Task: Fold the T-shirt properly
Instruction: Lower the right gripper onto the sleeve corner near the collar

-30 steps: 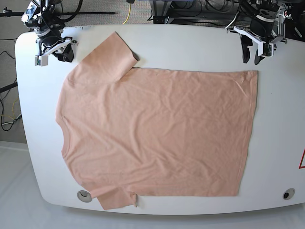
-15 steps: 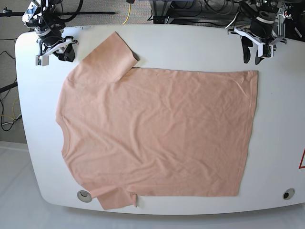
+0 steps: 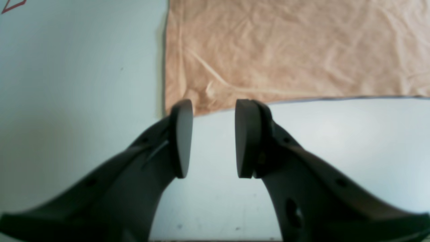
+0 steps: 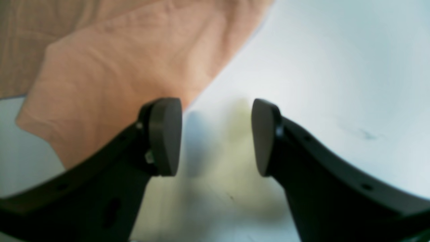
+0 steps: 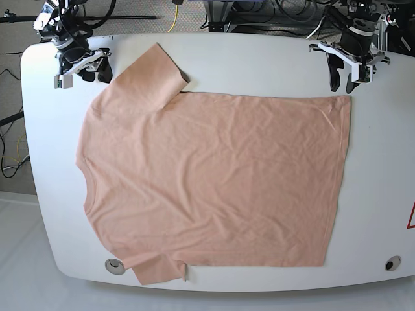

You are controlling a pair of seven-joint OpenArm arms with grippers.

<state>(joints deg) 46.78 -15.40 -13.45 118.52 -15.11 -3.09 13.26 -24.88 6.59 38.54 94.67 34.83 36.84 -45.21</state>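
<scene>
Where cables trail, white tabletop [image 5: 259, 58] under T-shirt [image 5: 214, 181].

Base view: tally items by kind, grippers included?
T-shirt, peach: 1
Grippers, both open over bare table: 2, left gripper and right gripper
Round table-edge fittings: 2, one and another
Total: 5

We held our left gripper [image 3: 211, 137] pointed downward, its jaws parted with nothing between the fingers; our right gripper [image 4: 216, 136] likewise hung open, fingers empty.
</scene>
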